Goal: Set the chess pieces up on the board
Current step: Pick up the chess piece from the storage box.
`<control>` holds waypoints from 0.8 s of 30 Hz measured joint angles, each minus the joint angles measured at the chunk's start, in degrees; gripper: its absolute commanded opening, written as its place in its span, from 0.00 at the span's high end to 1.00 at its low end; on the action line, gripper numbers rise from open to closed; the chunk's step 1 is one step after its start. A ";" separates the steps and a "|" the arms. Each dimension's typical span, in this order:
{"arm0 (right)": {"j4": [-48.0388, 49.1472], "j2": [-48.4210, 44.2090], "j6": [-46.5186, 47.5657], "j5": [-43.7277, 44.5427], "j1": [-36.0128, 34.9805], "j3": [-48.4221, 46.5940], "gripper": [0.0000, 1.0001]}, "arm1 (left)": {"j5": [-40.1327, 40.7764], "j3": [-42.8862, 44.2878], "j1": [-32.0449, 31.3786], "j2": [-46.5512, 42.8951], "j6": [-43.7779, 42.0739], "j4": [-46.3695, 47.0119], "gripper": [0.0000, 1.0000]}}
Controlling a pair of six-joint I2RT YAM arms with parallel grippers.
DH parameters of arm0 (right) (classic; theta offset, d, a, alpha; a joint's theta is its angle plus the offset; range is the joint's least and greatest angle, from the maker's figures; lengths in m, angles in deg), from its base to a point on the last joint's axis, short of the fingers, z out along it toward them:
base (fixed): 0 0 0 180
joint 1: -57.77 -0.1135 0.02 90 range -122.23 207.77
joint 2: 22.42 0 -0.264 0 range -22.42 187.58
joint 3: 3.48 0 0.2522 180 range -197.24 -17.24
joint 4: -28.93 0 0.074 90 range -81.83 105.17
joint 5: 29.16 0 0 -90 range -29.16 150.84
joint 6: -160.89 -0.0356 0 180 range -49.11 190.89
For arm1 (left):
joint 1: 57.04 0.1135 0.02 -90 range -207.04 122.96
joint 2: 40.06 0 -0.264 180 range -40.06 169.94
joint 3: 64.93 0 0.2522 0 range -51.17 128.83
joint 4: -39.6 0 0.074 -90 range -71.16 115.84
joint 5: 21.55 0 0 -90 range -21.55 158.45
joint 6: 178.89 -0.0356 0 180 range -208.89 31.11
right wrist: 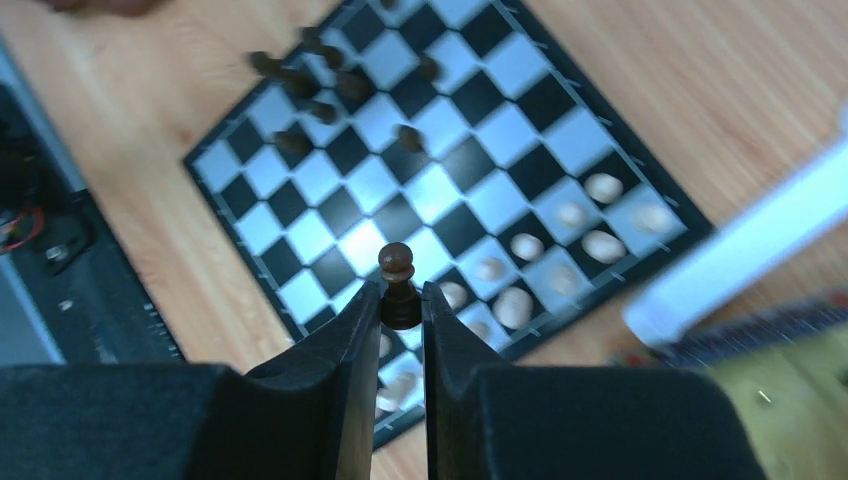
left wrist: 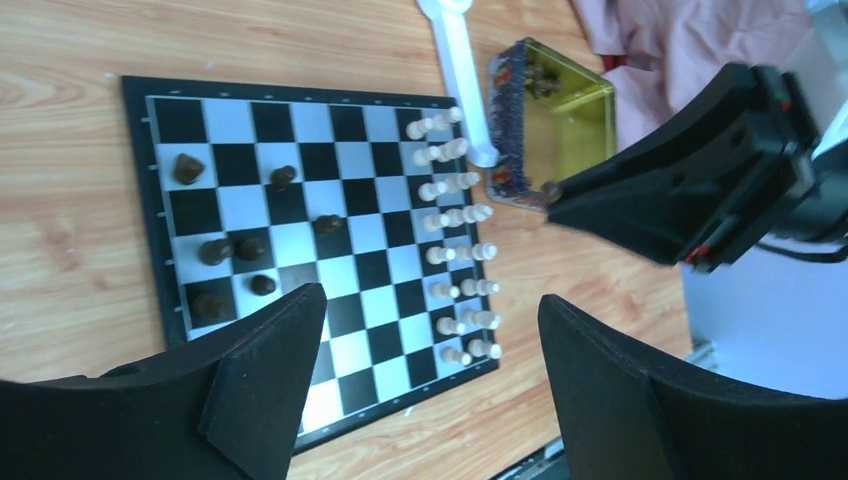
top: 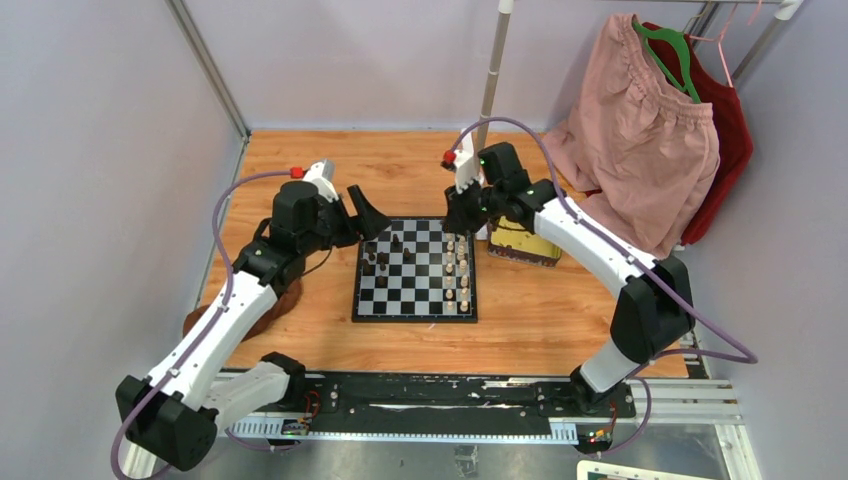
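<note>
Pawn (right wrist: 397,262), dark, is pinched low on its stem between the fingers of the right gripper (right wrist: 400,294), jaws drawn in narrow around it, and it hangs clear above the board (top: 414,318) near the far right corner, not touching any square. The cream pieces (top: 456,270) stand in two files along the right edge and look complete to me. The dark pieces (top: 385,258) are only a handful, scattered loosely over the left half rather than ranked. I judge the step in hand to be ferrying one more dark man to its side. The next move calls for a carry leftward, high enough to pass over the cream files, then a straight descent onto a free square among the dark ones. The left gripper (top: 368,222) hovers spread wide and empty at the far left corner of the board, and it may crowd that landing. A gold tray (top: 530,250) lies just right of the board, with a white pole (top: 490,90) behind it and hanging clothes (top: 640,150) beyond.
</note>
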 measured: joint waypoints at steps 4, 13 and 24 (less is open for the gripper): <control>2.21 -0.04 -1.11 -4.13 -4.94 0.07 1.00 | -3.58 -0.22 0.00 2.01 2.12 3.85 0.21; 6.08 1.07 -2.67 -7.48 -11.15 -0.31 1.00 | -8.96 -1.51 0.00 4.42 5.18 9.09 0.37; 8.70 3.76 -4.22 -8.07 -11.89 -3.34 1.00 | -12.74 -4.81 0.00 4.48 6.82 10.47 0.49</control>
